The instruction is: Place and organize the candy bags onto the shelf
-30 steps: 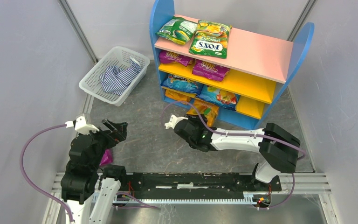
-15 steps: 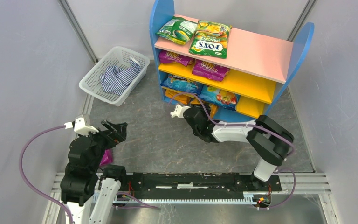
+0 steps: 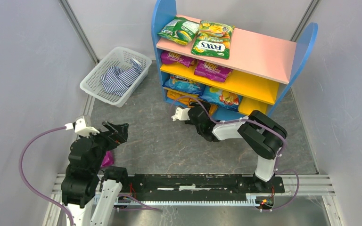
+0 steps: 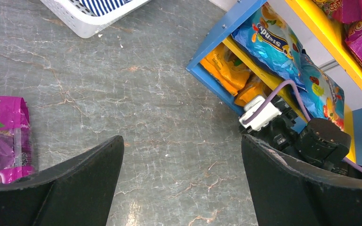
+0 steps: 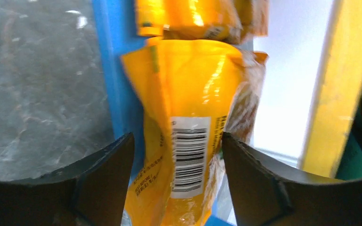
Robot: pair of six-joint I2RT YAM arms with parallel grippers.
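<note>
The shelf (image 3: 264,52) holds a green bag (image 3: 179,29) and a FOX'S bag (image 3: 212,40) on its pink top, purple bags (image 3: 212,69) on the yellow board, and blue bags (image 3: 185,84) below. My right gripper (image 3: 201,109) reaches into the bottom tier. In the right wrist view its jaws (image 5: 176,141) stand open on either side of an orange candy bag (image 5: 188,94), which lies over the blue base edge (image 5: 108,70). My left gripper (image 4: 183,141) hangs wide open and holds nothing. A purple candy bag (image 4: 0,136) lies on the floor to its left.
A white mesh basket (image 3: 94,80) with a blue-white striped cloth (image 3: 120,77) stands left of the shelf. Another orange bag (image 5: 188,16) sits deeper in the bottom tier. Grey walls close in on both sides.
My right arm pushed forward to the shelf's bottom tier with the orange bag, and its jaws have widened around it. The left arm stayed put.
</note>
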